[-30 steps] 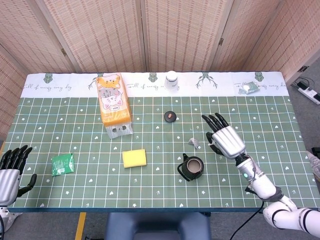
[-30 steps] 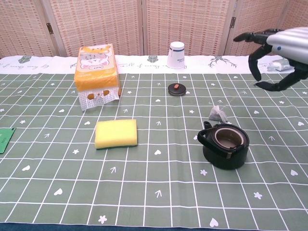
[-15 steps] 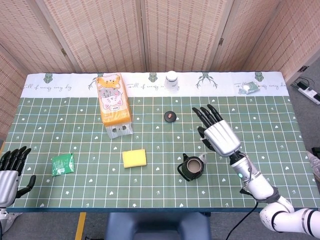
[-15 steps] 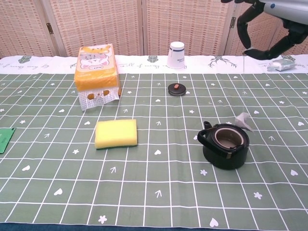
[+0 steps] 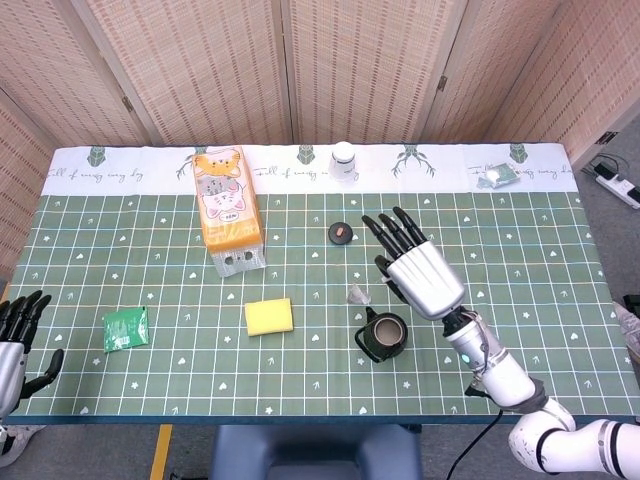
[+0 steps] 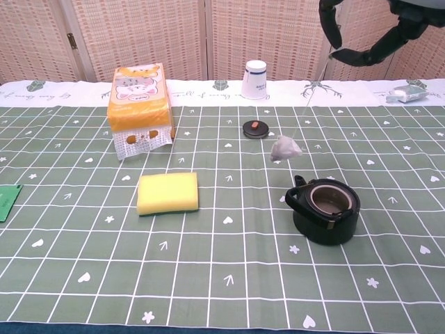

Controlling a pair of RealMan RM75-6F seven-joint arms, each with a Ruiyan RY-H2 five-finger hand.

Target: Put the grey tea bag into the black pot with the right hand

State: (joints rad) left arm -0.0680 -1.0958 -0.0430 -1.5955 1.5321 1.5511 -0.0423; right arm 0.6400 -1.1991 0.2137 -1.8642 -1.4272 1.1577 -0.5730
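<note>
The grey tea bag (image 6: 285,148) is dangled by its string, pinched in the right hand (image 5: 418,277), just left of and above the black pot (image 6: 325,209). It should be steadied, carried right over the opening, then lowered.

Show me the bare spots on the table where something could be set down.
Bare cloth lies between the yellow sponge and the black pot, along the whole near edge, and right of the pot. It is crowded above the pot, where the grey tea bag dangles from the right hand.
</note>
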